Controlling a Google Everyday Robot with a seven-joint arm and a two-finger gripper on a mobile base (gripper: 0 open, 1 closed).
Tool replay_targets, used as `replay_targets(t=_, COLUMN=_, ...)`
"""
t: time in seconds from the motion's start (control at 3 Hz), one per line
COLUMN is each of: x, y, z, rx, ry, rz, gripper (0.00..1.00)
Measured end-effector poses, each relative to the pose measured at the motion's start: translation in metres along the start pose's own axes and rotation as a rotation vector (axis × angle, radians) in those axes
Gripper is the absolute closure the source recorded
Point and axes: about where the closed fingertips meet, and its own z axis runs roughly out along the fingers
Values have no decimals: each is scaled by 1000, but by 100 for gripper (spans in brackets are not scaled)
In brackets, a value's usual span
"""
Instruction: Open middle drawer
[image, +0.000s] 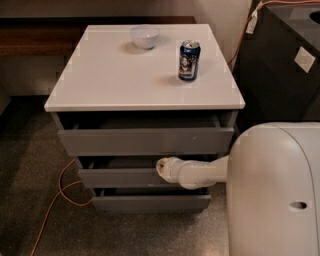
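Observation:
A white-topped cabinet (100, 95) has three flat grey drawer fronts. The middle drawer (117, 177) is the mid-sized front, between the tall top front (145, 141) and the narrow bottom front (150, 202). My gripper (161, 169) is at the end of a white arm that reaches in from the right. It sits at the top edge of the middle drawer front, right of its centre. The arm covers the right part of that front. A dark gap shows above the front.
A white bowl (145, 36) and a blue soda can (189, 60) stand on the cabinet top. An orange cable (60, 192) lies on the speckled floor at the left. A dark cabinet (280, 65) stands at the right. My white arm housing (275, 190) fills the lower right.

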Motion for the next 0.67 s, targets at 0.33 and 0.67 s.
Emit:
replay_targets(t=0.33, x=0, y=0, z=0, rx=0, ry=0, rz=0, gripper=100)
replay_targets(t=0.67, x=0, y=0, z=0, rx=0, ry=0, rz=0, gripper=100)
